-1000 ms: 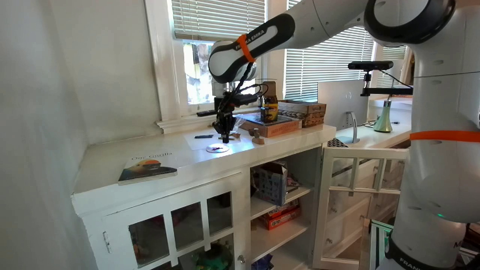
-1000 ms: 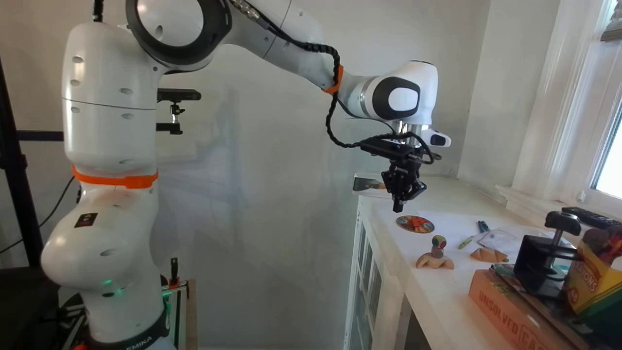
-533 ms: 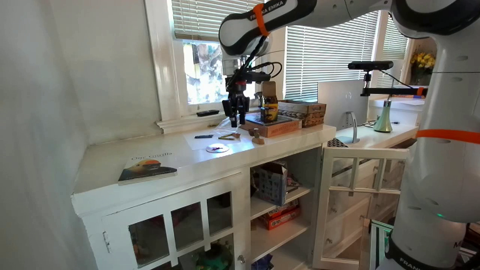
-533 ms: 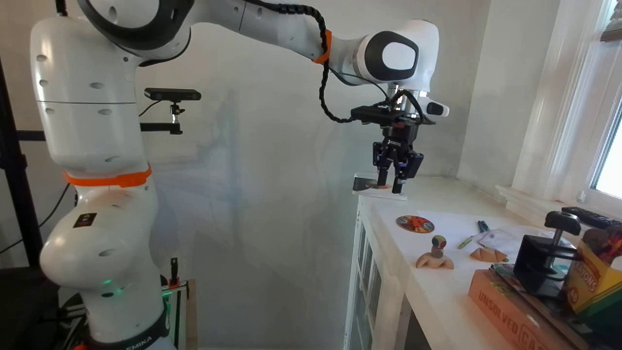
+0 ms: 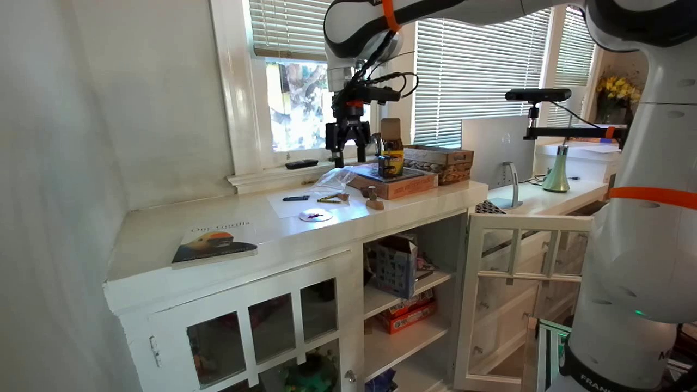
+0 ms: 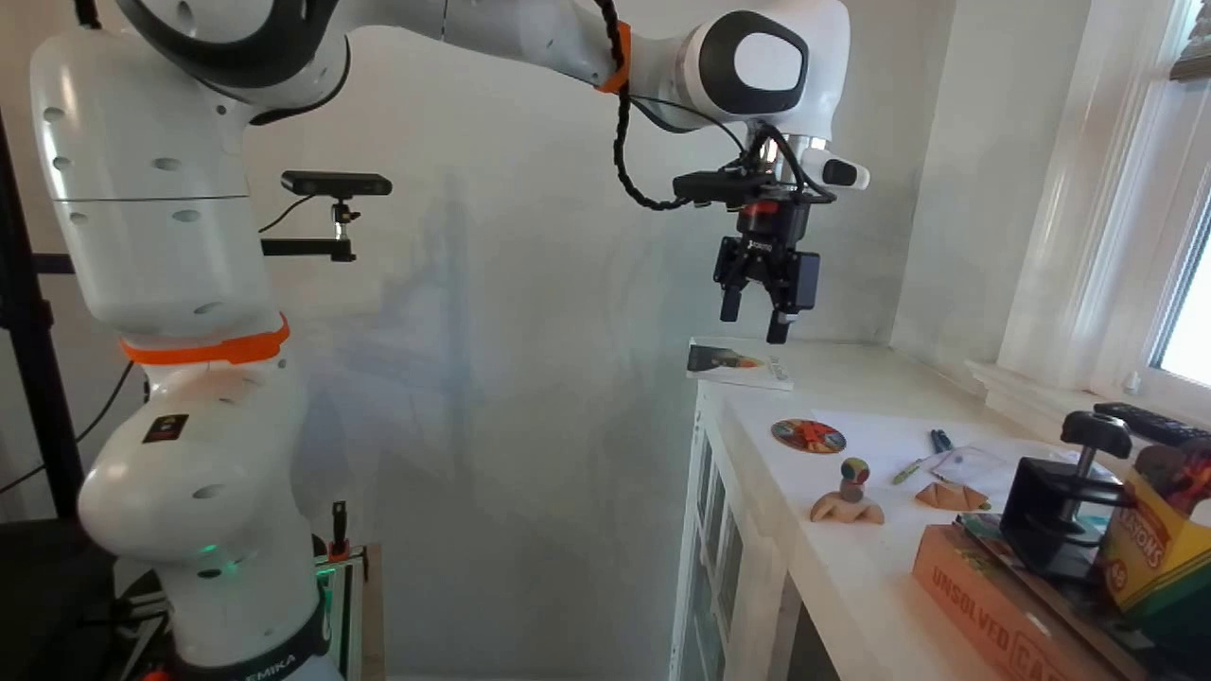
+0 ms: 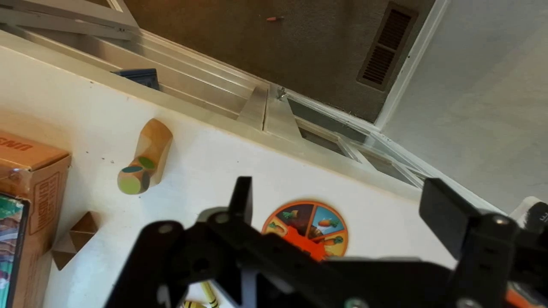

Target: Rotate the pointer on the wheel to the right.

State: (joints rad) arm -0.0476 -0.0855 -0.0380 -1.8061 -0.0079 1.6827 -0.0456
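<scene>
The round wheel (image 7: pixel 323 215) lies flat on the white counter, its coloured sectors showing carrots. It also appears in both exterior views, as a pale disc (image 5: pixel 316 215) and as a reddish disc (image 6: pixel 808 436). A bright red-orange pointer (image 7: pixel 299 241) lies across its middle; black gripper parts hide the lower part of both in the wrist view. My gripper (image 7: pixel 338 188) is open, its fingertips wide apart with nothing between them. In both exterior views the gripper (image 5: pixel 350 160) hangs well above the counter, clear of the wheel, fingers pointing down (image 6: pixel 778 331).
Wooden blocks (image 7: pixel 154 145) stand near the wheel, and a folded brown piece (image 7: pixel 77 239) lies beyond. An orange box (image 6: pixel 984 596) carries a black clamp (image 6: pixel 1060 511) and a crayon box (image 6: pixel 1149 544). A book (image 5: pixel 215 245) lies near the counter's front edge. Crayons (image 7: pixel 209 293) lie close by.
My gripper has risen from just above the wheel to high over the counter, and its fingers have spread from shut to open. The wheel has stayed in place.
</scene>
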